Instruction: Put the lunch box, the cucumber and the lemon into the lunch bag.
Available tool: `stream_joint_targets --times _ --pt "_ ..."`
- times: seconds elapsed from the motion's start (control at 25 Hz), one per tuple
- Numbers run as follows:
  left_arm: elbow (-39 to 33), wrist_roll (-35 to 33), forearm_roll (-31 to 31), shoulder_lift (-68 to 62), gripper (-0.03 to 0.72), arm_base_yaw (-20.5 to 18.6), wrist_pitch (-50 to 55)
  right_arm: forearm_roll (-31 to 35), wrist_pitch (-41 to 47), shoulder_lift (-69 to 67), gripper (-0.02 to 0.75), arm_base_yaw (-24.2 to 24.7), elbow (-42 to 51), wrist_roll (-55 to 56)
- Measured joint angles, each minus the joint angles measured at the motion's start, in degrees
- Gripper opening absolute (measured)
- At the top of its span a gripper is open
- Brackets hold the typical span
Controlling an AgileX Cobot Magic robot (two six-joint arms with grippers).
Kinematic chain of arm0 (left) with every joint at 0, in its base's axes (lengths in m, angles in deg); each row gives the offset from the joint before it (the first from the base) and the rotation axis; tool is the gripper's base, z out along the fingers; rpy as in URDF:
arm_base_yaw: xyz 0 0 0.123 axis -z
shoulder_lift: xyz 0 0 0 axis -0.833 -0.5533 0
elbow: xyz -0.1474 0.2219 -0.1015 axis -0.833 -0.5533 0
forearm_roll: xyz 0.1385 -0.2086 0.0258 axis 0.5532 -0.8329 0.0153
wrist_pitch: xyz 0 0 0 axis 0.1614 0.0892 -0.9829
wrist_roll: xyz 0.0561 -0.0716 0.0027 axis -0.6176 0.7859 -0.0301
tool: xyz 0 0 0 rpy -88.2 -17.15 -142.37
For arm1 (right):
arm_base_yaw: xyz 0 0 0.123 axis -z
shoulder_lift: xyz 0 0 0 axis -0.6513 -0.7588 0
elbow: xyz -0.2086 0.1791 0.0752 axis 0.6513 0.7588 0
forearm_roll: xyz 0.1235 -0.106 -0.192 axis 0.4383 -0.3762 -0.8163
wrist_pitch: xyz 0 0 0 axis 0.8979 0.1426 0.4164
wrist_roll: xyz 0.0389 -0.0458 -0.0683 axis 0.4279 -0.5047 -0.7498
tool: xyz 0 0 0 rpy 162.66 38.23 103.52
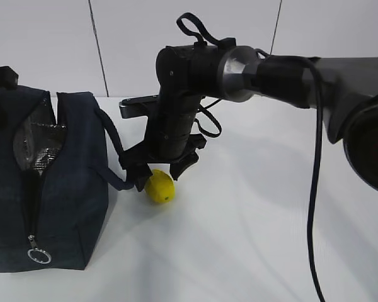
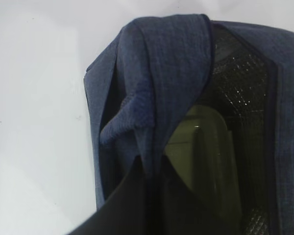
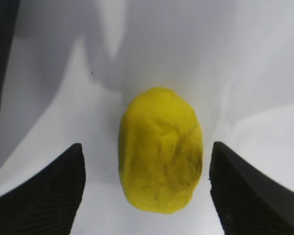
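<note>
Low over the white table point(image 1: 252, 239), at the centre of the exterior frame, my right pincer point(image 1: 162, 171) hangs with its jaws spread wide on either side of the lemon point(image 1: 160, 188). Neither jaw touches the fruit: my right wrist camera shows the yellow lemon point(image 3: 160, 152) lying on the table in the middle of the frame, with a ribbed black finger point(image 3: 44, 196) at lower left and another at lower right, a strip of bare table between each and the peel.

At the left edge of the exterior frame stands the lunch bag point(image 1: 69, 201), dark navy, its top gaping to show silvery lining and its silver ring pull point(image 1: 39, 256) hanging near the bottom of the end zipper. One loop handle droops toward the lemon, which sits just beside the bag.

My left wrist camera looks down into the open lunch bag point(image 2: 152, 78); the pale green lid of the lunch box point(image 2: 206, 152) shows inside, at centre right. My left pincer is pressed together at the bottom of that frame, on the bag's fabric edge as far as I can tell.

The cucumber appears in none of the frames.
</note>
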Motion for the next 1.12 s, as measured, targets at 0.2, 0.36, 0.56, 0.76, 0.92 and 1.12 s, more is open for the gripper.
stream_joint_targets --times 0.2,0.36,0.56,0.76,0.92,1.12 --pt "0.0 0.0 -0.3 0.0 -0.006 0.0 0.0 -0.1 -0.6 -1.3 0.595 0.0 0.0 0.0" --pt "0.0 0.0 -0.4 0.0 -0.006 0.0 -0.1 -0.3 -0.9 -2.3 0.594 0.0 0.0 0.0" --pt "0.0 0.0 -0.4 0.0 -0.006 0.0 -0.5 -0.5 -0.9 -3.1 0.546 0.0 0.0 0.0" --pt "0.0 0.0 -0.4 0.0 -0.006 0.0 -0.5 -0.5 -1.0 -3.2 0.43 0.0 0.0 0.0" --pt "0.0 0.0 -0.4 0.0 -0.006 0.0 -0.5 -1.9 1.7 -3.2 0.428 0.0 -1.3 0.0" --pt "0.0 0.0 -0.4 0.0 -0.006 0.0 -0.5 -3.8 6.8 -2.8 0.427 0.6 -4.5 0.0"
